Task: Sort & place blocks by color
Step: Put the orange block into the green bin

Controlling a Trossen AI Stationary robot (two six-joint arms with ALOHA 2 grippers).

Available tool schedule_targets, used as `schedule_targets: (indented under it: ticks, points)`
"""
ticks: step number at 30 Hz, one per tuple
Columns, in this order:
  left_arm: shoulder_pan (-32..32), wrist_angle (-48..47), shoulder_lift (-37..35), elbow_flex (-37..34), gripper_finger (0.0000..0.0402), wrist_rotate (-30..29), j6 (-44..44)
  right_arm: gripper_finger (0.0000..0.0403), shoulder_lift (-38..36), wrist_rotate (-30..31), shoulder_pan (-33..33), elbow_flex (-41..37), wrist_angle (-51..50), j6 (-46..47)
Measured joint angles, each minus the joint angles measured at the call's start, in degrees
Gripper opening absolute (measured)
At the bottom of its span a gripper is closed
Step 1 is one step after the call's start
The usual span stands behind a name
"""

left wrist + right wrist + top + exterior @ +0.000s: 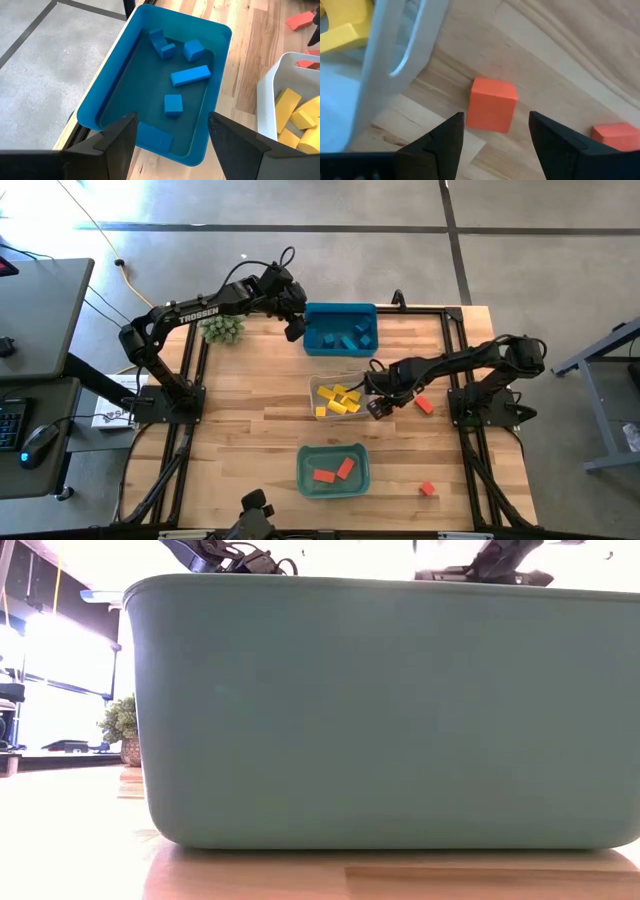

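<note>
- Wood table (250,430), three bins in the middle strip, arms coming in from both sides.
- Left gripper (293,330) sits at the left edge of the blue bin (340,310), jaws part open, holding nothing.
- Left wrist view looks straight into that bin: five blue blocks (190,75) countable there. High view only gives a dark cluster, no clean count.
- Green plant ball (222,330) lies just beside the left arm at the table's far-left edge; low view shows it at the far left too.
- White bin (335,376) in the centre holds yellow blocks (340,398), roughly six piled together; exact count unclear.
- Teal bin (335,485) near the front edge holds two red blocks (336,472).
- Low view is almost fully blocked by the teal bin's wall (380,710); only arm tips show above its rim.
- Right gripper (377,406) is down at the right wall of the white bin, jaws open, gripping nothing.
- Right wrist view shows what the high view hides: a red cube (492,104) on the wood between the open fingers, near the white wall, not touched.
- Loose red on the table in the high view: one bar (424,405) right of the gripper, one small block (427,489) near the front right.
- Open wood left of the white and teal bins; right-hand strip is narrow.
</note>
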Motion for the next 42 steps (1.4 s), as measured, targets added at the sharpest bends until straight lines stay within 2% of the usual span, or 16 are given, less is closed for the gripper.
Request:
schedule_targets:
  ticks: [14,17,22,27,37,42]
  points:
    - [0.0,0.1,0.0,0.0,0.0231,0.0,-1.4,0.0204,0.0,2.4,0.0,-4.9,5.4,1.0]
    - [0.0,0.1,0.0,0.0,0.0231,0.0,-1.5,0.0182,0.0,3.0,0.0,-4.9,6.0,1.0]
    - [0.0,0.1,0.0,0.0,0.0231,0.0,-1.5,0.0109,-0.1,2.7,0.0,-4.9,6.6,0.6]
    - [0.0,0.1,0.0,0.0,0.0231,0.0,-1.5,0.0108,-1.0,2.0,0.0,-4.8,6.0,1.6]
    - [0.0,0.0,0.0,0.0,0.0231,0.0,-1.3,0.0108,-8.5,3.2,3.0,3.4,-6.5,9.0]
    - [0.0,0.0,0.0,0.0,0.0231,0.0,-1.3,0.0108,-12.3,4.8,6.9,9.3,-6.9,12.1]
